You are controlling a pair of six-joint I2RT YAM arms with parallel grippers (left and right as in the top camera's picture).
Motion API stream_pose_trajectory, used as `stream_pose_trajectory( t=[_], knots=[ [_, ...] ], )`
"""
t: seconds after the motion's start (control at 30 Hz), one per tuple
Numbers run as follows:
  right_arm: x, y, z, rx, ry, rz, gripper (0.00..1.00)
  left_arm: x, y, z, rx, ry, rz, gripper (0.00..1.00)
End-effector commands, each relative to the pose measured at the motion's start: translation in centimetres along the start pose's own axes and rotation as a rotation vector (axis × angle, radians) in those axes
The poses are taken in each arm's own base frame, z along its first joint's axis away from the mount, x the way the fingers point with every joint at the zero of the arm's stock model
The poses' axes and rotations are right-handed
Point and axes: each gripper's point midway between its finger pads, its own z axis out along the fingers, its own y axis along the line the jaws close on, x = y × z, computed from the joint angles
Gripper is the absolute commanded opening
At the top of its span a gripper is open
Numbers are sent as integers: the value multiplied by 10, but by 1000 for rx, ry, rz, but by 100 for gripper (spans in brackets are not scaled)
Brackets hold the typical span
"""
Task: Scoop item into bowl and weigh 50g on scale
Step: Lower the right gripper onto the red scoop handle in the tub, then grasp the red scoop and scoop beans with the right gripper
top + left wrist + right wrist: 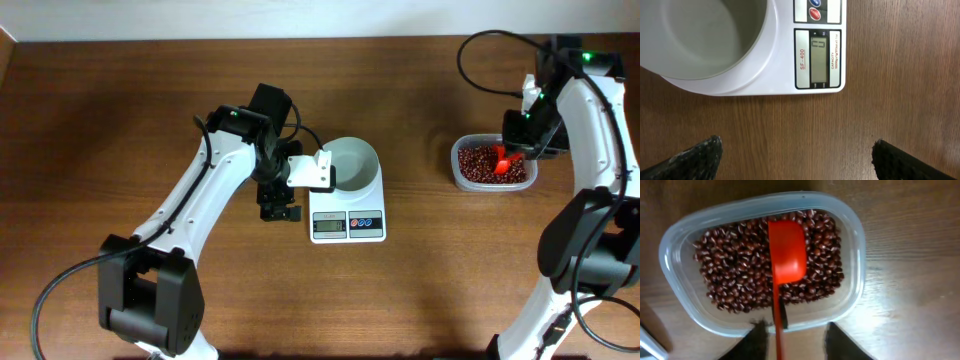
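Note:
Dark red beans (740, 270) fill a clear plastic tub (854, 255) at the right of the table. An orange-red scoop (787, 250) lies on the beans, its thin handle running back over the tub's rim. My right gripper (797, 340) is open around that handle, which sits close to the left finger with a gap to the right finger. The white bowl (350, 160) stands empty on the white scale (347, 225). My left gripper (279, 211) hangs open over bare wood just left of the scale, holding nothing. In the left wrist view the scale (820, 60) has its display lit.
The tub (458, 170) stands about a hand's width right of the scale, with brown tabletop between them. The left arm's white link lies close beside the bowl's left rim. Cables trail from the right arm at the back right.

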Motion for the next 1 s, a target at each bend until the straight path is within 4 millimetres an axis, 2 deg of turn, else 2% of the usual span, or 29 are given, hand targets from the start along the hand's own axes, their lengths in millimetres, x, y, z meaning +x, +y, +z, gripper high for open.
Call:
stream_pose_trajectory(
  t=[0.0, 0.17, 0.3, 0.43, 0.5, 0.7, 0.73, 0.8, 0.83, 0.87, 0.97],
  knots=[
    [7, 10, 6, -42, 18, -13, 20, 0, -3, 4, 22, -12, 3, 98],
    [10, 10, 13, -42, 32, -13, 20, 0, -3, 4, 22, -12, 3, 98],
    [7, 10, 19, -42, 19, -14, 9, 0, -3, 4, 22, -12, 3, 98],
    [6, 10, 19, -42, 16, 13, 10, 0, -3, 4, 22, -12, 3, 99],
    [6, 10, 20, -42, 19, 34, 6, 0, -3, 4, 22, -12, 3, 98],
    [2, 27, 29, -143, 14, -173, 4, 0, -3, 4, 22, -12, 3, 99],
    [-1, 27, 31, -145, 4, -202, 4, 0, -3, 4, 22, -12, 3, 99],
    [-6, 26, 32, -136, -15, -205, 27, 0, -3, 4, 22, -12, 3, 99],
    [-13, 26, 32, -134, -40, -206, 28, 0, -3, 4, 22, -12, 3, 98],
    [-16, 26, 32, -133, -53, -206, 27, 0, -3, 4, 22, -12, 3, 99],
    [-21, 27, 32, -131, -74, -205, 14, 0, -3, 4, 22, -12, 3, 99]
  ],
)
